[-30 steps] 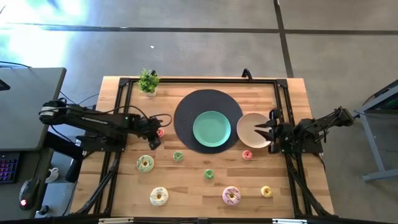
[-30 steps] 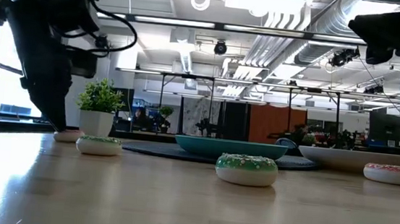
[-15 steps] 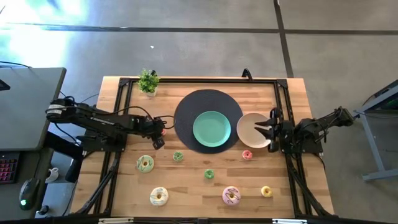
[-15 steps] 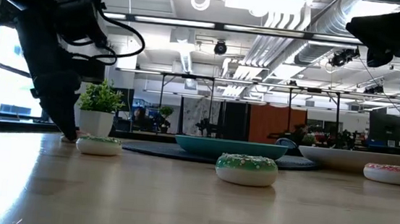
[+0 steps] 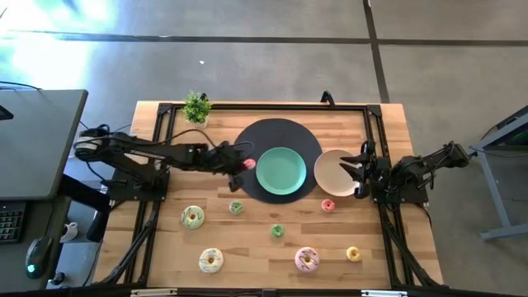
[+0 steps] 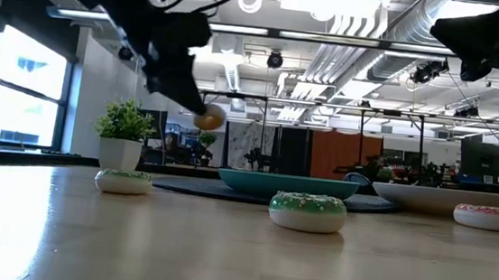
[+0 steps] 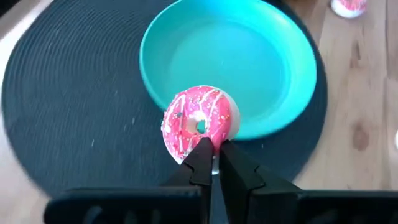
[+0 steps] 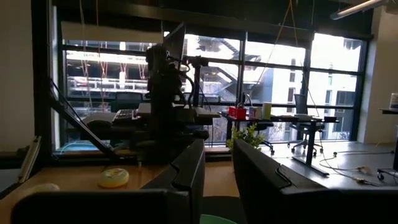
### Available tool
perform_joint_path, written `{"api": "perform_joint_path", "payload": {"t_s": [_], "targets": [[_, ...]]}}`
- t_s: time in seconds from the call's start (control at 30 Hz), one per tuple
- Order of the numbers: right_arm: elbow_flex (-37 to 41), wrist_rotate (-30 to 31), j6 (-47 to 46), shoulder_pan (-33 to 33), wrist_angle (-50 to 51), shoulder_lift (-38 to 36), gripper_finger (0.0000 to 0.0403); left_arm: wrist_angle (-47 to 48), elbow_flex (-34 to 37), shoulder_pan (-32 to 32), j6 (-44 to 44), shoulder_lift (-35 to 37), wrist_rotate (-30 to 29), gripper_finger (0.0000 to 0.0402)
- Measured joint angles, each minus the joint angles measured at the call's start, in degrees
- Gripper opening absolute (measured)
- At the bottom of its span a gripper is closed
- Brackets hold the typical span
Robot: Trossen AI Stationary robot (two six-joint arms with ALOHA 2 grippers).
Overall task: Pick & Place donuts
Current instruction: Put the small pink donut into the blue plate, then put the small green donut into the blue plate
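Your left tool (image 7: 212,149) is pinching a pink donut (image 7: 199,124) with white sprinkles and holds it up in the air, over the dark round mat (image 5: 247,140), just beside the teal plate (image 5: 280,171). The donut is not touching the plate. Your right tool (image 5: 351,168) waits over the tan bowl (image 5: 330,171) with its fingers spread apart and nothing in them. Seven more donuts lie on the bench (image 5: 165,239): a small green one (image 5: 236,207), a bigger green one (image 5: 192,217), a cream one (image 5: 210,261), another small green one (image 5: 277,231), a big pink one (image 5: 306,260), a yellow one (image 5: 353,253) and a small pink one (image 5: 327,205) near the bowl.
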State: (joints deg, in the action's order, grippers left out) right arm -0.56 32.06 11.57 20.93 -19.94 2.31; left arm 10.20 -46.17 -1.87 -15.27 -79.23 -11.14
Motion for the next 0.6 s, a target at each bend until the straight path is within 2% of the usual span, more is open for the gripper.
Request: {"api": "perform_joint_path", "payload": {"t_s": [0.23,0.33,0.43,0.6], "targets": [[0.0,0.0,-0.1,0.0,-0.8,0.0,0.0080,-2.8,-9.6,0.0,2.4,-16.0,-0.1,0.0007],[0.0,-0.1,-0.9,0.0,-1.0,0.0,0.0080,-2.7,-14.6,0.0,6.0,-21.3,-0.3,0.0017],[0.0,-0.1,-0.9,0.0,-0.9,0.0,0.0080,0.3,-19.8,0.0,8.0,-24.3,-1.1,0.0043],[0.0,-0.2,-0.8,0.0,-0.9,0.0,0.0080,7.9,-26.0,-0.4,7.5,-27.0,-0.5,0.0109]]}}
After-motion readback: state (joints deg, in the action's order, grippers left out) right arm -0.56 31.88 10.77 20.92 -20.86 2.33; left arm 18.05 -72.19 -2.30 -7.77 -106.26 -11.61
